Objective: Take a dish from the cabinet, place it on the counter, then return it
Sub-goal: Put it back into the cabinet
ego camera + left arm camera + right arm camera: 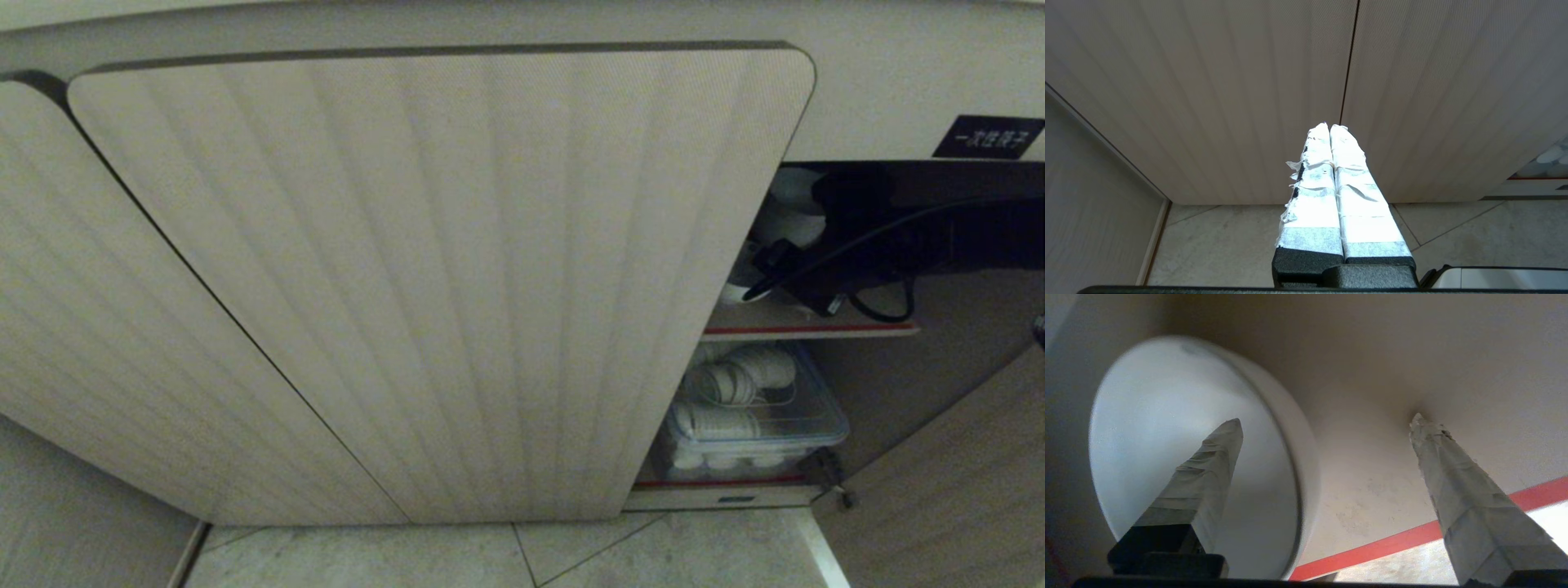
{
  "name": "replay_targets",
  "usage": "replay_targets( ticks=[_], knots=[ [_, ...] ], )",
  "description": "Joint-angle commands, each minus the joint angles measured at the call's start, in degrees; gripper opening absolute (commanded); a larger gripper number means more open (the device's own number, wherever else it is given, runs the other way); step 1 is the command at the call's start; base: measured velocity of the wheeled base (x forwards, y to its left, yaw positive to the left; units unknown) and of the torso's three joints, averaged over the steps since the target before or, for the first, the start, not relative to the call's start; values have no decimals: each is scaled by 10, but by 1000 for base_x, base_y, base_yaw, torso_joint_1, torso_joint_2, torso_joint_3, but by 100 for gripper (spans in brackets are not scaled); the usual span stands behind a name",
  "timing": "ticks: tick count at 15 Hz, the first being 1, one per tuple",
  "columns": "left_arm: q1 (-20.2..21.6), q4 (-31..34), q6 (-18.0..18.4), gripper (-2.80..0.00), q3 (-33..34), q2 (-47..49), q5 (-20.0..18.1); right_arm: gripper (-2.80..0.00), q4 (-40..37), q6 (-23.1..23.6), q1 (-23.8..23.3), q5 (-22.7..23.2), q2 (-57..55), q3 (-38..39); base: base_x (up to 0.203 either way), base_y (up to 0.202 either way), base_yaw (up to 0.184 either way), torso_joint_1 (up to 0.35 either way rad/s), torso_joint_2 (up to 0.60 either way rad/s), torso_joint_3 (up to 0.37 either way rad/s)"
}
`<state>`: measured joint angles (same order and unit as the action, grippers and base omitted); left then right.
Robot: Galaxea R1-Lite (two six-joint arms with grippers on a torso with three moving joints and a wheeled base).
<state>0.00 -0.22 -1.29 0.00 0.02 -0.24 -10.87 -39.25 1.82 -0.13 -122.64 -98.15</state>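
Observation:
The dish (1167,428), a small white bowl, sits on the cabinet's upper shelf (1372,506), which has a red front edge. My right gripper (1326,420) is open wide astride the bowl's wall. One taped finger (1208,465) hangs over the bowl's hollow and the other (1453,477) stands well outside it above the shelf. Neither pad presses the wall. In the head view my black right arm (898,237) reaches into the dark cabinet, hiding most of the shelf. My left gripper (1329,125) is shut and empty, parked facing the closed fluted doors. The counter's top is out of view.
The closed fluted door (457,278) stands left of the opening, and another door (963,457) hangs open on the right. A clear plastic box (759,416) with white crockery fills the lower shelf. A black label (988,136) sits above the opening. Tiled floor (653,555) lies below.

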Motion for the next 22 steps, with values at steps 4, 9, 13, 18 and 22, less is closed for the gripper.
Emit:
replay_targets(
  ticks=[4, 9, 13, 18, 22],
  knots=[
    [0, 0, 0, -280, 0, 0, 0, 0, 96, 45, 0, -10, 17, 58, 0, 0, 0, 0, 0, 0],
    [0, 0, 0, -280, 0, 0, 0, 0, 244, 96, 0, -38, 27, 117, 0, 0, 0, 0, 0, 0],
    [0, 0, 0, -280, 0, 0, 0, 0, 383, 139, -1, -38, 35, 176, 0, 0, 0, 0, 0, 0],
    [0, 0, 0, -280, 0, 0, 0, 0, 483, 182, 0, -34, 56, 255, 0, 0, 0, 0, 0, 0],
    [0, 0, 0, -280, 0, 0, 0, 0, 494, 198, 0, -34, 94, 318, 0, 0, 0, 0, 0, 0]
  ],
)
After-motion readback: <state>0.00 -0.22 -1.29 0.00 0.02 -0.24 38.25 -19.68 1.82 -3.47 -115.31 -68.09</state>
